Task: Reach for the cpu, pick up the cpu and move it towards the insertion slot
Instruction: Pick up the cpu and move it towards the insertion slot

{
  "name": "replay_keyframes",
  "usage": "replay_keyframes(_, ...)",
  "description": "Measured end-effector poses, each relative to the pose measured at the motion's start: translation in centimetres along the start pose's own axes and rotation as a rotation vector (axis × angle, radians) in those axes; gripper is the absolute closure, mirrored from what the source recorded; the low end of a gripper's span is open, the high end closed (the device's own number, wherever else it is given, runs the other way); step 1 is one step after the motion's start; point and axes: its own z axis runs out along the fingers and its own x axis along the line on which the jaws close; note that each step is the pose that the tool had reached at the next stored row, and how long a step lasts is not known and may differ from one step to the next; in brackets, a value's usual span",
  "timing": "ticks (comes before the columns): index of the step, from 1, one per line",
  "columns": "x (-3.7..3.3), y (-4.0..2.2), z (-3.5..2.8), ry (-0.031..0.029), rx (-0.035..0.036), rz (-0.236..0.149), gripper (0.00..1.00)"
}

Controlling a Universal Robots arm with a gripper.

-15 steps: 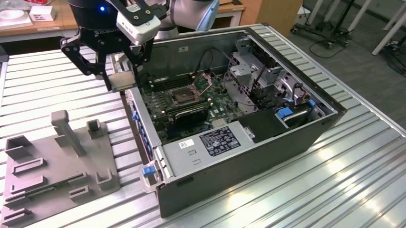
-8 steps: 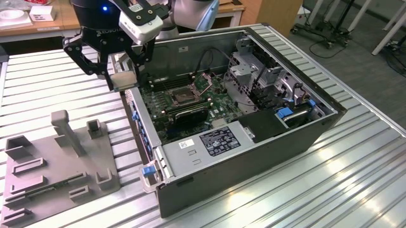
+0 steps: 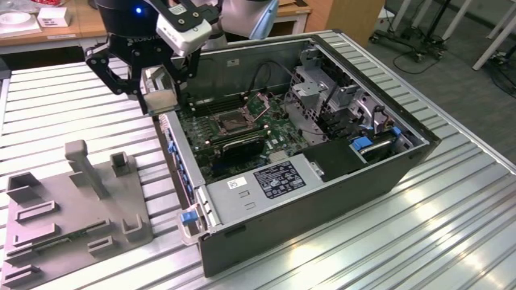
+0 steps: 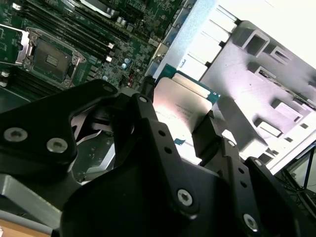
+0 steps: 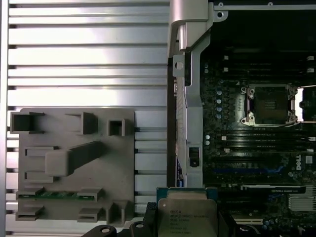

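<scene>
My gripper (image 3: 159, 95) is shut on the cpu (image 3: 162, 101), a thin square chip with a silvery face. It hangs in the air over the open computer case's wall on the exterior view's left. Both wrist views show the cpu (image 4: 183, 104) (image 5: 190, 213) clamped between the black fingers (image 4: 148, 118). The insertion slot (image 3: 229, 124), a dark square socket with a shiny metal frame, lies on the green motherboard inside the case. It is apart from the cpu, toward the exterior view's right and lower down. The insertion slot (image 4: 52, 59) (image 5: 270, 103) stands uncovered in both wrist views.
The open computer case (image 3: 322, 199) lies on a slatted metal table (image 3: 451, 229). A grey fixture plate (image 3: 72, 199) with upright blocks sits on the table at the exterior view's left, holding a green memory stick (image 5: 54, 195). Cables, drive cages and a labelled metal box crowd the case.
</scene>
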Motion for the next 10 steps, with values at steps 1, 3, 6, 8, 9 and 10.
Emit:
replay_keyframes(1,-0.02,0.0,0.0,0.0,0.0,0.0,0.45)
replay_keyframes(3,-0.1,0.0,0.01,0.0,0.0,0.0,0.45)
replay_keyframes(6,-0.25,0.02,0.02,0.0,-0.0001,0.0,0.45)
replay_keyframes(8,-0.41,0.04,0.03,-0.0001,-0.0001,0.0,0.45)
replay_keyframes(9,-0.45,0.04,0.03,0.0,0.0,0.0,0.45)
replay_keyframes(10,-0.5,0.05,0.03,0.0001,0.0,0.0,0.45)
